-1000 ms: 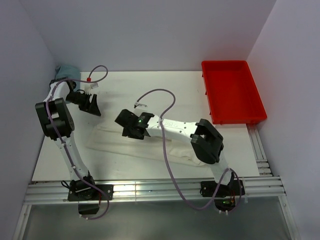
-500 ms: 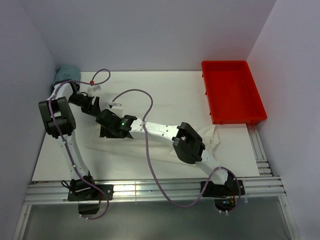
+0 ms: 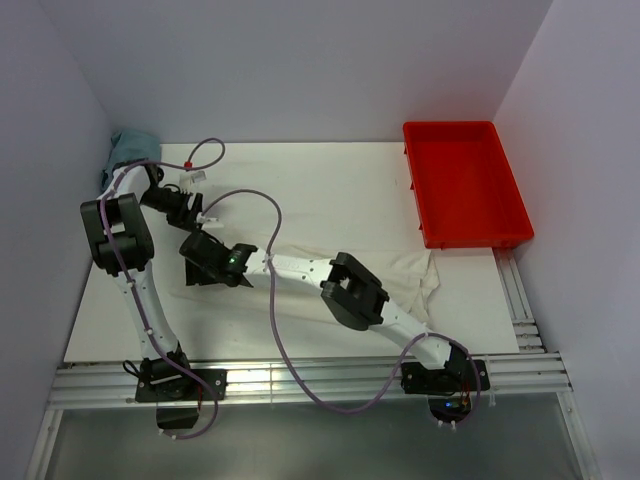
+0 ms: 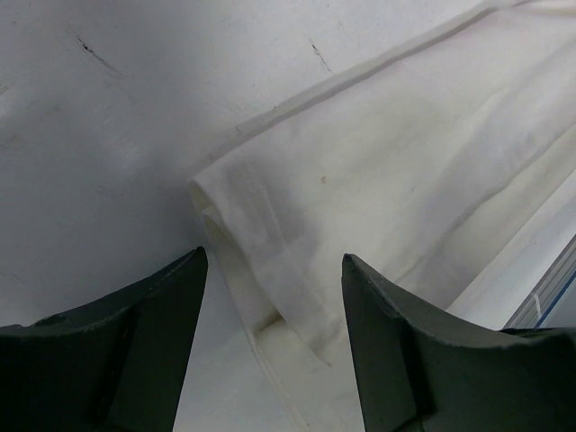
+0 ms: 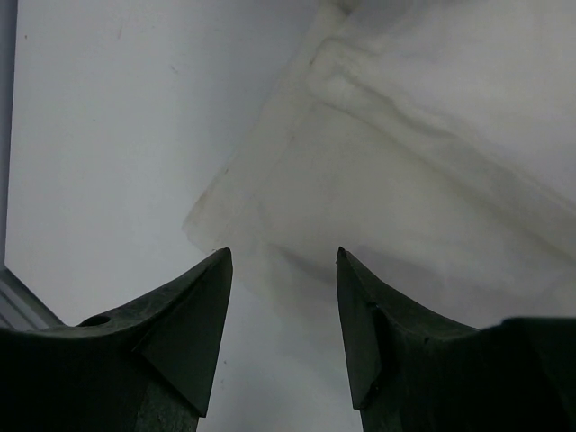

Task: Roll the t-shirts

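A white table (image 3: 330, 180) carries a cream-white t-shirt (image 3: 405, 275), folded into a long band lying flat across its near half. A red tray (image 3: 465, 185) sits at the far right. A crumpled teal cloth (image 3: 130, 148) lies in the far left corner.

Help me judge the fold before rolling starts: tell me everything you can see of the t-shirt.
The t-shirt is plain cream-white, thin soft cloth with no print. It lies flat on the white table, folded into a long layered band running left to right, its right end rumpled. A stitched seam shows near the left end. That end sits just ahead of the open left pincer and open right pincer; neither visibly grips it. The right arm crosses above its middle.
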You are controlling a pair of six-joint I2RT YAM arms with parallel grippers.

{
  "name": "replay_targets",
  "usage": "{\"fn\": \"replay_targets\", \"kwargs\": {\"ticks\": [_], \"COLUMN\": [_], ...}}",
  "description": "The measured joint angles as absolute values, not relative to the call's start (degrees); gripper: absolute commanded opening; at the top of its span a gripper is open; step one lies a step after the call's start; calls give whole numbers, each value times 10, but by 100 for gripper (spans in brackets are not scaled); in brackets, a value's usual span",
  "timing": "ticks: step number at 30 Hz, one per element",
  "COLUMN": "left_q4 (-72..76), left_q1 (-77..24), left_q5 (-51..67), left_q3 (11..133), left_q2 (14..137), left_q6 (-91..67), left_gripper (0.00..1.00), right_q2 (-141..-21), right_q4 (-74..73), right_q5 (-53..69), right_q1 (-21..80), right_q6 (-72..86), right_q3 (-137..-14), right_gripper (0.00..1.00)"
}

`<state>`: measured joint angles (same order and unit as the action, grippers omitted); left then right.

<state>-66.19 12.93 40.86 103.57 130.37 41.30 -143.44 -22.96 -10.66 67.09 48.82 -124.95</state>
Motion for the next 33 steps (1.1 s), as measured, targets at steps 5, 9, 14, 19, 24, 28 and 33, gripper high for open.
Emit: {"fn": "replay_targets", "kwargs": {"ticks": [5, 9, 14, 19, 24, 28, 33], "left_q4": [-656, -653, -647, -644, -639, -636, -630], "left_q1": [129, 129, 131, 132, 132, 132, 132], "left_q5": [411, 411, 411, 411, 411, 411, 409], "left_q3": [1033, 1033, 1033, 1033, 1033, 1033, 1031], "left_q2": [1302, 1302, 1302, 1302, 1302, 1302, 1300], "left_q6": [399, 389, 376, 368, 361, 353, 341], "left_gripper": [68, 68, 68, 68, 67, 67, 68], "right_q2": [-1445, -1446, -1452, -1474, -1491, -1492, -1491], "right_q4": [-218, -218, -213, -199, -199, -212, -237], "right_q5": [-107, -108, -108, -109, -114, -115, -122], "right_q1": [680, 683, 689, 694, 704, 707, 710], "right_q6": [465, 455, 439, 427, 412, 411, 421], "right_q3": [-1259, -1268, -1283, -1309, -1309, -1309, -1308], "right_gripper": [57, 58, 58, 57, 56, 54, 54]}}
